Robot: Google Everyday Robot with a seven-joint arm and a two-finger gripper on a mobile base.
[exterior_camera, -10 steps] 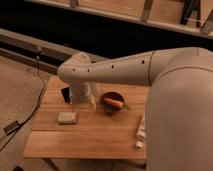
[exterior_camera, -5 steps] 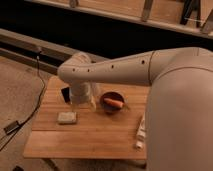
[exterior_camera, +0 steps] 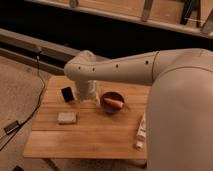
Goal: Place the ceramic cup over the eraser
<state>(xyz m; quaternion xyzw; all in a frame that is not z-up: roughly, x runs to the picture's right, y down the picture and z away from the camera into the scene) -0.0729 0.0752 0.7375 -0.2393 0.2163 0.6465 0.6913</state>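
The small black ceramic cup (exterior_camera: 67, 94) sits tilted on the wooden table (exterior_camera: 90, 137) at the back left. The eraser (exterior_camera: 67, 118), a flat pale block, lies in front of it, apart from it. My gripper (exterior_camera: 86, 95) hangs down from the white arm just to the right of the cup, close beside it, high over the table.
A dark red bowl (exterior_camera: 113, 101) with an orange piece stands to the right of the gripper. A white lumpy object (exterior_camera: 141, 131) lies near the table's right edge. My large white arm covers the right side. A black cable (exterior_camera: 30, 112) runs on the floor to the left.
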